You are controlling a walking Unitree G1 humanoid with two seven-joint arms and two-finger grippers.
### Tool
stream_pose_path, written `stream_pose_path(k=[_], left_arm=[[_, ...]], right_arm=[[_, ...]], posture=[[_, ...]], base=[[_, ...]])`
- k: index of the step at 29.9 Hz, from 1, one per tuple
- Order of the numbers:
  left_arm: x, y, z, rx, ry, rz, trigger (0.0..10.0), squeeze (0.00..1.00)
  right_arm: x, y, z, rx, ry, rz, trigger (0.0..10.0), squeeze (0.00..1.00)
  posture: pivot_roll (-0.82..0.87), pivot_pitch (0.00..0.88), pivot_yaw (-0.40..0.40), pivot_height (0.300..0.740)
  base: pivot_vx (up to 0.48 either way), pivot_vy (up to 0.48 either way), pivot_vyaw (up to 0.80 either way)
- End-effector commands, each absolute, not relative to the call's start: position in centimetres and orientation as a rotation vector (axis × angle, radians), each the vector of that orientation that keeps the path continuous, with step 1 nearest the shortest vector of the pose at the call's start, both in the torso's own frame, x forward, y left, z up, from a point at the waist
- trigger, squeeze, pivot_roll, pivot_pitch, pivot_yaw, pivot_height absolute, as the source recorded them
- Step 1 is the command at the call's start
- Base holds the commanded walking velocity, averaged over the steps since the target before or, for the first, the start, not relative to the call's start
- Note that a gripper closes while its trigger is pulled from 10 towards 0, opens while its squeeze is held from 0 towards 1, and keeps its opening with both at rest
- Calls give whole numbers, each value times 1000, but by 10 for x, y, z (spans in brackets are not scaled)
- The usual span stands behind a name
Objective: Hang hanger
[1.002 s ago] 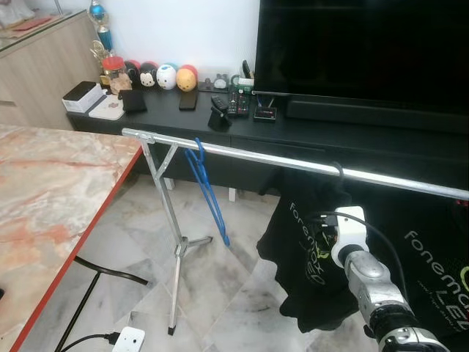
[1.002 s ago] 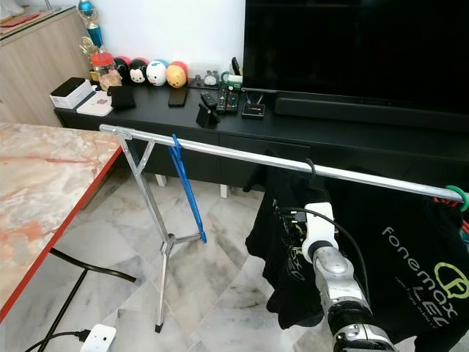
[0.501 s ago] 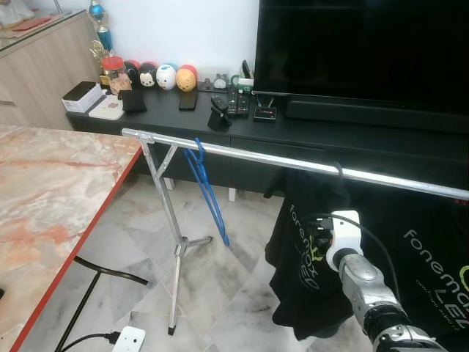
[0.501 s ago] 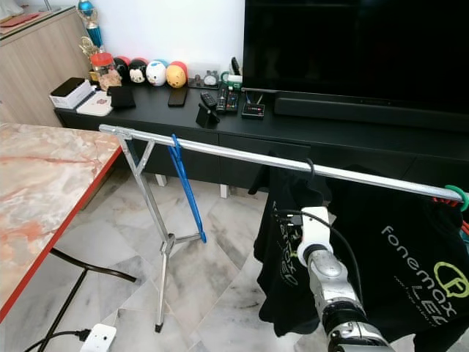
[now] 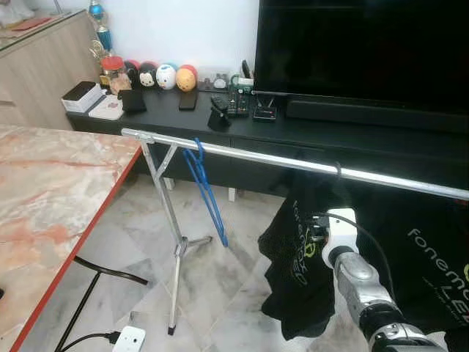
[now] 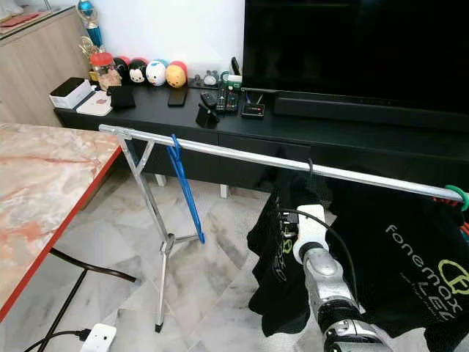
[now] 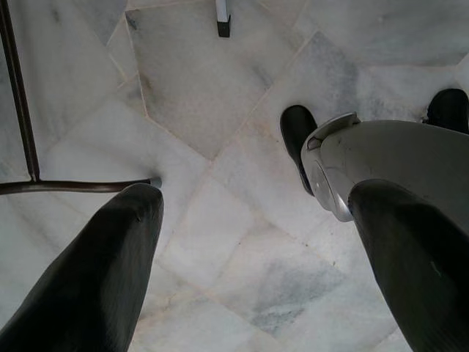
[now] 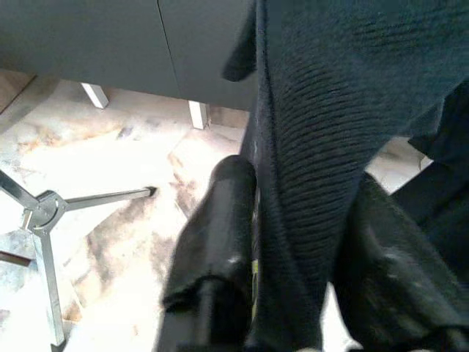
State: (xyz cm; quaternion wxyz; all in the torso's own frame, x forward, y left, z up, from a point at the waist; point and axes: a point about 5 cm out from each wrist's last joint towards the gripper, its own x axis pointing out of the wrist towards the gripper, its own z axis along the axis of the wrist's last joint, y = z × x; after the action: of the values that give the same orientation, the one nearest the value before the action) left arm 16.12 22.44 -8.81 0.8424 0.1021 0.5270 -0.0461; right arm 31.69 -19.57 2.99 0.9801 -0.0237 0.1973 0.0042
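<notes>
A silver rail (image 5: 256,155) runs across a tripod rack. On its left part hangs an empty blue hanger (image 5: 207,191). Further right, the black hook (image 5: 338,170) of a hanger sits over the rail and carries a black T-shirt (image 5: 297,271). My right arm (image 5: 352,268) reaches up into that shirt. In the right wrist view, the right gripper (image 8: 300,183) is shut on the shirt's dark cloth, one finger (image 8: 220,220) on each side. The left gripper (image 7: 256,198) hangs open over the marble floor, holding nothing.
A second black printed shirt (image 5: 432,242) hangs further right on the rail. The rack's tripod leg (image 5: 179,249) stands on the floor. A marble table with a red edge (image 5: 44,198) is at left. Behind are a black console (image 5: 293,132) and TV (image 5: 359,44). A power strip (image 5: 128,339) lies on the floor.
My right arm has shifted a little left and the black shirt's body has swung left with it. Its hook stays on the rail. The blue hanger has not moved.
</notes>
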Motion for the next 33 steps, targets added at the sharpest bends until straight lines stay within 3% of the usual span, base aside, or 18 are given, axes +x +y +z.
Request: stream_pose_path(k=[1, 17, 33], left_arm=[[158, 226, -89, 222, 1130, -103, 10000, 0], [155, 228, -90, 231, 1137, -107, 10000, 0], [153, 228, -91, 237, 1142, -108, 10000, 0]], right_arm=[[320, -193, 33, -44, 381, 9, 0, 0], [321, -188, 35, -39, 352, -7, 0, 0], [319, -187, 50, -25, 147, -78, 0, 0]], posture=[[1, 0, 23, 740], [-16, 0, 43, 740], [-16, 0, 41, 740]], base=[[0, 0, 0], [0, 0, 0], [0, 0, 0]])
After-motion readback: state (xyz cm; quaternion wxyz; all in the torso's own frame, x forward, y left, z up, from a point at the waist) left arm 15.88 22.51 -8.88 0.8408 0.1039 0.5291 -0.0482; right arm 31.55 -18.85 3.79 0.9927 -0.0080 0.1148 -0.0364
